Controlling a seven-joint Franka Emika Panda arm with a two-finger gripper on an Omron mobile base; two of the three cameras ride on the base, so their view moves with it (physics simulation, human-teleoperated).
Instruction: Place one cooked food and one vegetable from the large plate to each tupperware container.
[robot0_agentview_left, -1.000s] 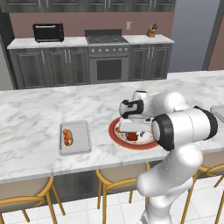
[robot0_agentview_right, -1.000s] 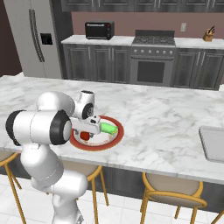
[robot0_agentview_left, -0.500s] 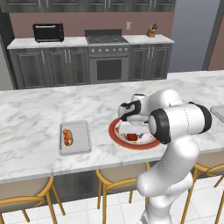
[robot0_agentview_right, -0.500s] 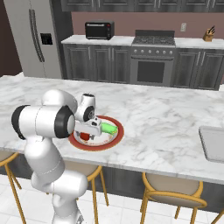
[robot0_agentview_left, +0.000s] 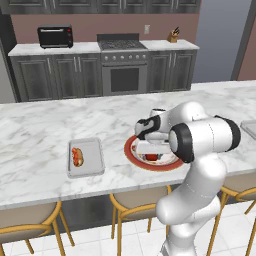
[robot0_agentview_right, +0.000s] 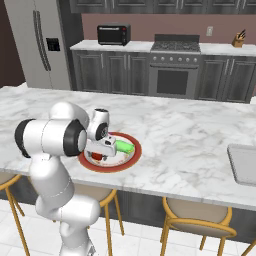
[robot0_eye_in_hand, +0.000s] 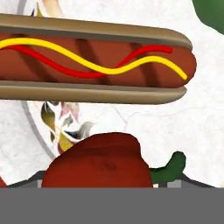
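Gripper (robot0_agentview_right: 98, 153) has dropped onto the large plate (robot0_agentview_left: 131, 152) at centre frame — jaw state cannot be told; red pepper (robot0_eye_in_hand: 98, 164) likely next pick.

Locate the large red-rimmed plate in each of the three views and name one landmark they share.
Left base view: the large plate lies right of centre on the marble counter, partly behind the white arm.
Right base view: it lies left of centre near the counter's front edge, under the wrist.
Hand view: its white centre forms the background, seen close up.
Shared landmark: the dark red pepper on the plate.
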